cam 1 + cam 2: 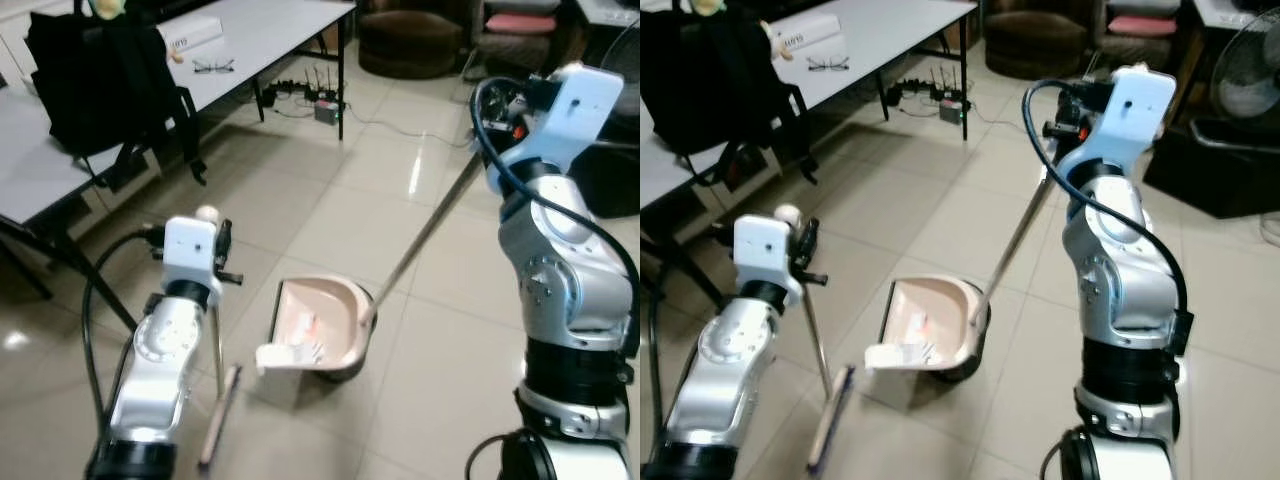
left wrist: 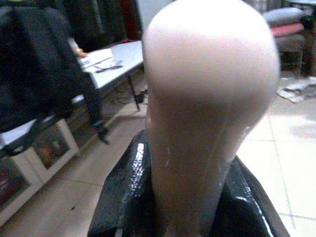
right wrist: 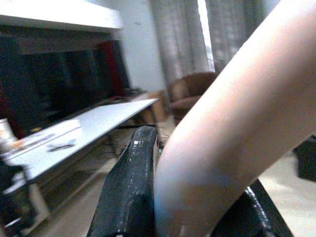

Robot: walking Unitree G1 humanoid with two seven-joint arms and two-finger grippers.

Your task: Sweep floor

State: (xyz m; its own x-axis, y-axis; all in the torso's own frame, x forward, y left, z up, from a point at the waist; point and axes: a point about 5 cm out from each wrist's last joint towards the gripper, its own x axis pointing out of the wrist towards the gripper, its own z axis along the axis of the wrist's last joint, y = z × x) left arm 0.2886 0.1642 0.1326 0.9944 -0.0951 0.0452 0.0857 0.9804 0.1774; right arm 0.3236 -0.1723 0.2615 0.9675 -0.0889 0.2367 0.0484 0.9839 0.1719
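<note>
**Broom in my left, dustpan in my right**

My left end effector is clamped on the top of the broom handle; in my left wrist view the pale rounded handle tip sits squeezed between my black fingers. The thin handle runs down to the broom head, which lies on the tiled floor just beside the dustpan.

My right end effector grips the upper end of the dustpan's long handle, my fingers pressed against it. The pink dustpan is held over a black bin between my arms, with bits of paper litter inside.

To my left stands a white worktop carrying a black backpack and a pair of glasses.
</note>
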